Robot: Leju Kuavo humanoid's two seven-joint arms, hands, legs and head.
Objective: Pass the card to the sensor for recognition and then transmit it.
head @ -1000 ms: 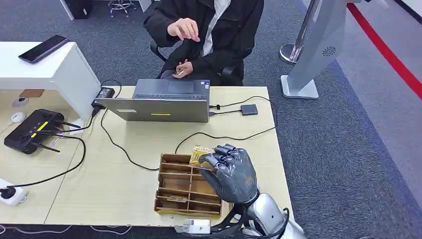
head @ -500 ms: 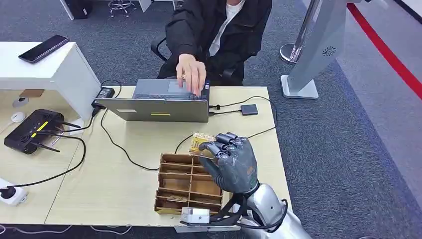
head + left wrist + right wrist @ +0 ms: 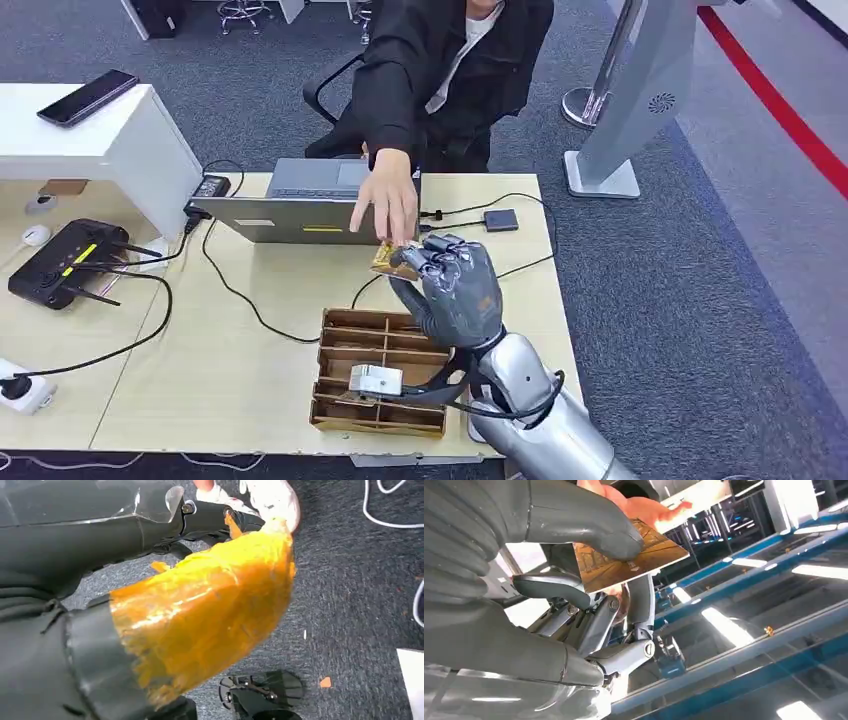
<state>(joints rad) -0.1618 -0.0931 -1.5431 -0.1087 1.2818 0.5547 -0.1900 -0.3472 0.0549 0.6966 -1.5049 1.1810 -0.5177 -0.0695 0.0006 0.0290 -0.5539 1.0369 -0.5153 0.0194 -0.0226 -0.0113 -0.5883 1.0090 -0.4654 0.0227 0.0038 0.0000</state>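
Note:
In the head view my right hand is raised above the desk and pinches a small gold-brown card at its far side. A person's hand reaches over the laptop, and its fingertips touch the card's far edge. The right wrist view shows the card from close up, clamped under my grey thumb, with the person's fingers on its other end. A small dark sensor box lies on the desk to the right of the laptop. In the left wrist view, dark parts of my left hand hang over the floor, their pose unclear.
A wooden divided box sits below my right hand near the desk's front edge. An open grey laptop stands behind it, with black cables across the desk. A black router and a white stand with a phone are at the left.
My right hand has risen from over the wooden box and moved forward with the card. The person's hand has come down over the laptop and reached the card.

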